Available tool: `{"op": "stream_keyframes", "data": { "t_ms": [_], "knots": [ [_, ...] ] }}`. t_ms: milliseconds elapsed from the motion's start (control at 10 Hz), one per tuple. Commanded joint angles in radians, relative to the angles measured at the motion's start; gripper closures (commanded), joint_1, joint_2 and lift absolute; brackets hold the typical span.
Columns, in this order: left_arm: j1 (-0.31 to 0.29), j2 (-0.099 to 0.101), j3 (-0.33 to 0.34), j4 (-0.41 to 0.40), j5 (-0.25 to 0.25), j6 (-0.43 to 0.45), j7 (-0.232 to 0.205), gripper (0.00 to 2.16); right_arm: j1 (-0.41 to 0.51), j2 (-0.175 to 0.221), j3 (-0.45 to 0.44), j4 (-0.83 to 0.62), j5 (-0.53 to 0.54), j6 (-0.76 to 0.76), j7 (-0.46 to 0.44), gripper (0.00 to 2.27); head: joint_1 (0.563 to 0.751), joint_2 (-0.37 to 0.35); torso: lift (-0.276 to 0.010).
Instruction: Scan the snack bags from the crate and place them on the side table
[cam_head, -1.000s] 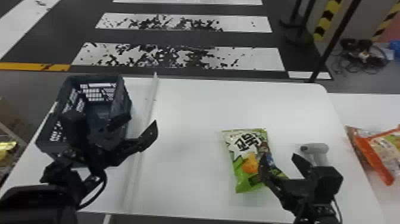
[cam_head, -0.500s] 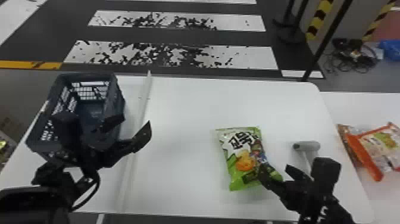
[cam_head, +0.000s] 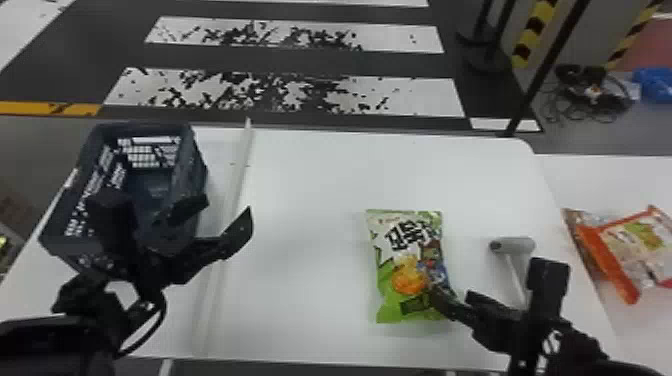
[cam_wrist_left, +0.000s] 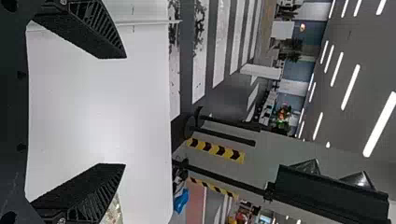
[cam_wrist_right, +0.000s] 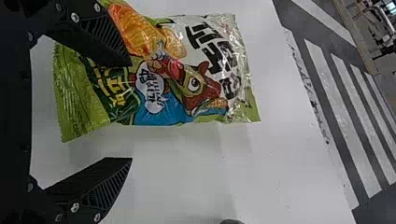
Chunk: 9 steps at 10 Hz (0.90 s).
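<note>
The green snack bag (cam_head: 407, 265) lies printed face up on the white table (cam_head: 310, 200), right of the middle, with its plain green end nearest the robot. The right gripper (cam_head: 450, 293) is at the bag's near right corner; its fingers are spread wide, with one over the bag's edge and the other apart from it above bare tabletop, and they have hold of nothing. Whether the finger over the bag touches it cannot be told. The left gripper (cam_head: 228, 205) hangs at the near right side of the dark crate (cam_head: 190, 160), its fingers also well apart and nothing between them. The crate stands at the left of the table, beside a pale strip (cam_head: 240, 170) that runs from the near edge to the far one. To the right of the green bag, apart from it, is a grey scanner (cam_head: 517, 245) on a thin stem. Beyond that, on the side table (cam_head: 620, 177) at the right, an orange and white bag (cam_head: 637, 250) partly overlaps another bag (cam_head: 580, 220).
</note>
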Motion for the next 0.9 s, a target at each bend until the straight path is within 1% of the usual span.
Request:
{"op": "stream_keyframes", "data": {
  "t_ms": [0, 100, 200, 300, 500, 600, 700, 800],
  "knots": [
    [0.001, 0.0, -0.001, -0.001, 0.0, 0.0, 0.0, 0.04, -0.019, 0.0, -0.023, 0.024, -0.025, 0.041, 0.039, 0.41, 0.695, -0.031, -0.05],
    [0.001, 0.0, -0.001, -0.001, 0.0, 0.0, 0.0, 0.04, -0.031, 0.0, -0.047, 0.038, -0.05, 0.078, 0.091, 0.87, 0.695, -0.029, -0.05],
    [0.003, 0.0, -0.002, -0.001, 0.0, 0.0, 0.0, 0.04, -0.041, 0.0, -0.072, 0.045, -0.084, 0.108, 0.117, 1.79, 0.695, -0.023, -0.05],
    [0.003, 0.0, -0.002, -0.001, 0.0, 0.0, 0.0, 0.04, -0.041, 0.001, -0.087, 0.039, -0.108, 0.127, 0.124, 2.26, 0.695, -0.021, -0.05],
    [0.004, 0.0, -0.001, -0.001, 0.0, 0.0, 0.0, 0.04, -0.027, 0.009, -0.133, -0.005, -0.165, 0.124, 0.163, 2.26, 0.695, -0.025, -0.05],
    [0.006, 0.0, -0.001, -0.003, 0.0, 0.0, 0.0, 0.04, -0.019, 0.009, -0.136, -0.056, -0.156, 0.121, 0.158, 2.26, 0.695, -0.027, -0.05],
    [0.006, 0.0, -0.001, -0.006, 0.0, 0.0, 0.0, 0.04, -0.013, 0.009, -0.135, -0.116, -0.127, 0.111, 0.143, 2.26, 0.695, -0.029, -0.05],
    [0.006, 0.0, -0.001, -0.011, 0.0, 0.0, 0.001, 0.04, -0.013, 0.009, -0.113, -0.186, -0.045, 0.099, 0.108, 2.26, 0.695, -0.035, -0.05]
  ]
}}
